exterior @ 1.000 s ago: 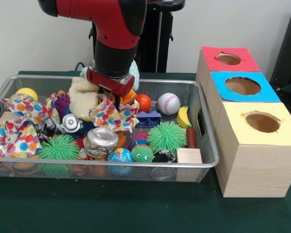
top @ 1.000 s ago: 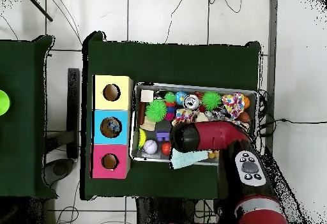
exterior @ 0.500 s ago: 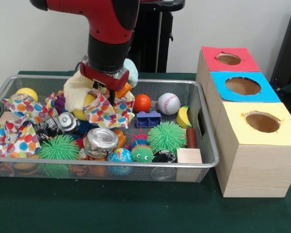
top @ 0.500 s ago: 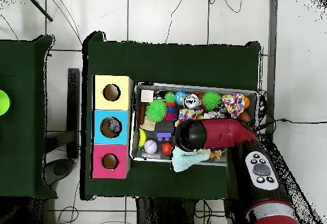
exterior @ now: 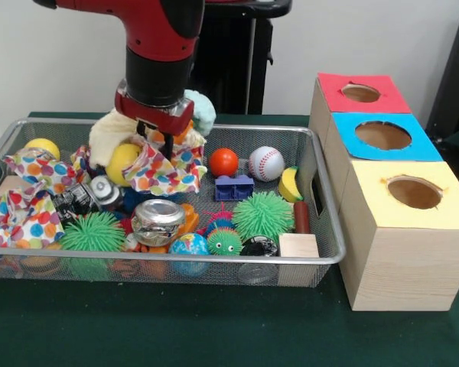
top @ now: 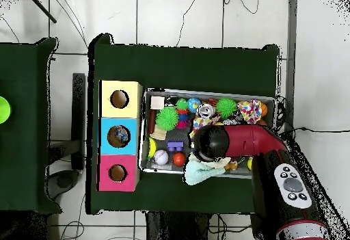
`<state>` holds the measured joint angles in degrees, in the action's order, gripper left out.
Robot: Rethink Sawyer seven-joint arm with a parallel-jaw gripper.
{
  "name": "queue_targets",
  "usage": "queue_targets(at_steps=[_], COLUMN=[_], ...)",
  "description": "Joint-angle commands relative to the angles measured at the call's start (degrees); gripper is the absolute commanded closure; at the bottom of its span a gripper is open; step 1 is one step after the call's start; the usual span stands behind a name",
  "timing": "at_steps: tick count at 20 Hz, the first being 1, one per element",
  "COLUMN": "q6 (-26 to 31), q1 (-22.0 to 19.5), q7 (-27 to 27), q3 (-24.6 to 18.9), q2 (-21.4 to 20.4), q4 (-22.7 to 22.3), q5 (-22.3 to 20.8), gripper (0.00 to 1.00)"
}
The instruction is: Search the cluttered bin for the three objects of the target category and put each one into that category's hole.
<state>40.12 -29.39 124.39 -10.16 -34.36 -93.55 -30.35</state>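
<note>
pincer low over bin — in polka-dot cloth, bottles unseen

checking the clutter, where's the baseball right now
In the front view the baseball lies at the basket's far right, between the orange ball and the yellow piece.

Silver wire mesh bin on a dark green tablecloth. Polka-dot cloths, white with red, yellow, blue and green spots, at left and centre. Green spiky rubber balls; orange smooth ball; white baseball, red stitching. At right, pale wooden boxes topped red, blue, yellow.
</note>
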Motion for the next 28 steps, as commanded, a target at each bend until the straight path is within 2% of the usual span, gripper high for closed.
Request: queue_targets(at_steps=[1, 9, 19, 25, 28], q6=[11.0, 13.7, 16.1, 15.4, 17.5], q1=[-3.9, -4.3, -4.2, -4.8, -4.9], q7=[-21.6, -23.9, -23.6, -24.4, -25.3], q3=[-0.9, -1.3, -1.7, -2.8, -3.2], q2=[-3.0, -6.1, -10.9, -13.3, -14.8], q4=[5.0, 5.3, 2.7, 2.1, 2.2], q5=[-7.1, -7.3, -5.8, -6.8, -6.6], gripper=[1.0, 1.0, 1.0, 1.0, 1.0])
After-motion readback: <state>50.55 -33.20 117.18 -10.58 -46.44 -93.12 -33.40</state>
